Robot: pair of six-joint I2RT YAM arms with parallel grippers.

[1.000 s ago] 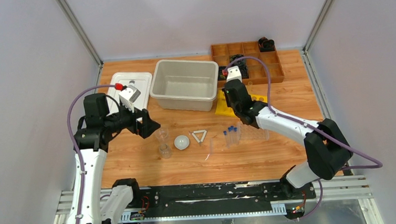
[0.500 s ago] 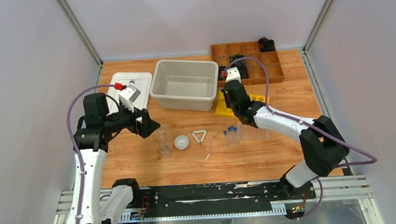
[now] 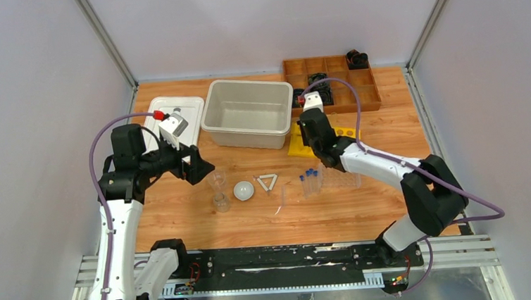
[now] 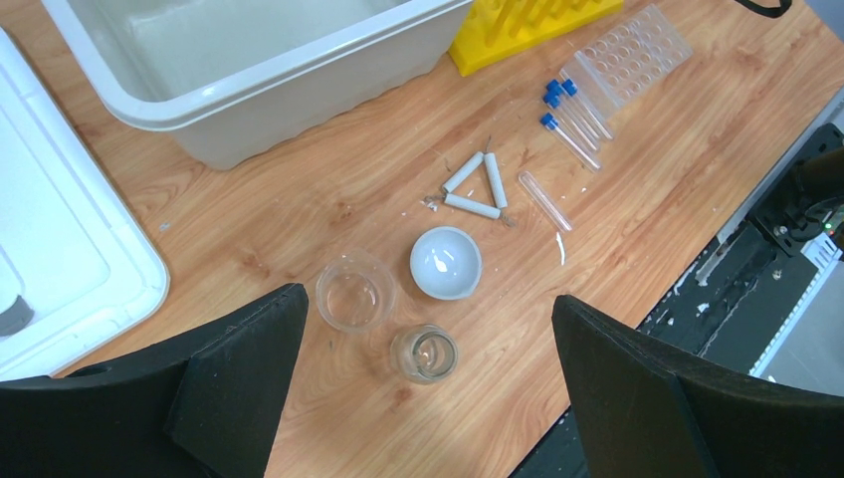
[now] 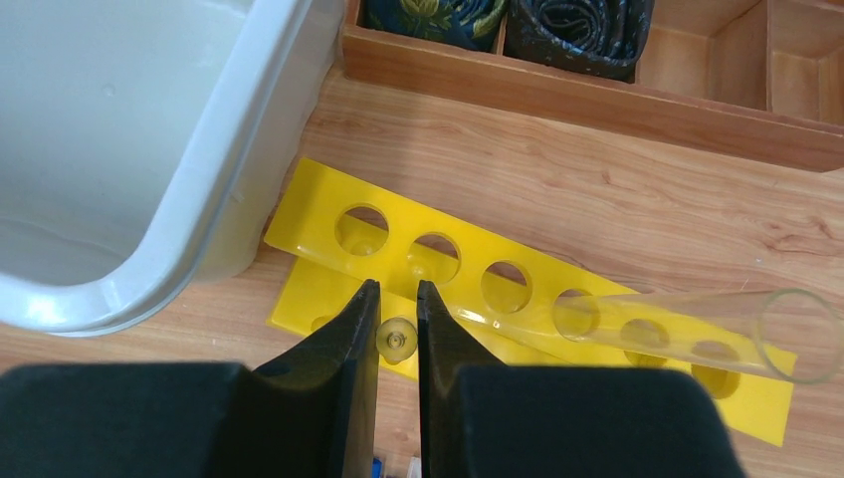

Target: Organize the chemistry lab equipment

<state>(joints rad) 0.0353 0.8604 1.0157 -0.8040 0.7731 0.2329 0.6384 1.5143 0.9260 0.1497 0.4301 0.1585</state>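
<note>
My right gripper (image 5: 398, 291) is shut on a clear tube (image 5: 396, 339), seen end-on between the fingers, above the left end of a yellow tube rack (image 5: 518, 299). It also shows in the top view (image 3: 310, 145). Another clear tube (image 5: 687, 329) stands upright in the rack. My left gripper (image 4: 426, 295) is open and empty, high above two glass beakers (image 4: 350, 295) (image 4: 425, 354). A white dish (image 4: 446, 262), a white triangle frame (image 4: 476, 187), a thin clear rod (image 4: 545, 201) and blue-capped tubes (image 4: 569, 118) lie on the table.
A grey bin (image 3: 248, 114) stands at the back centre, with a white tray (image 3: 169, 118) to its left. A wooden compartment box (image 3: 332, 82) sits at the back right. A clear well plate (image 3: 341, 180) lies beside the blue-capped tubes (image 3: 310, 182).
My right arm has moved slightly over the yellow rack. The left arm has not moved.
</note>
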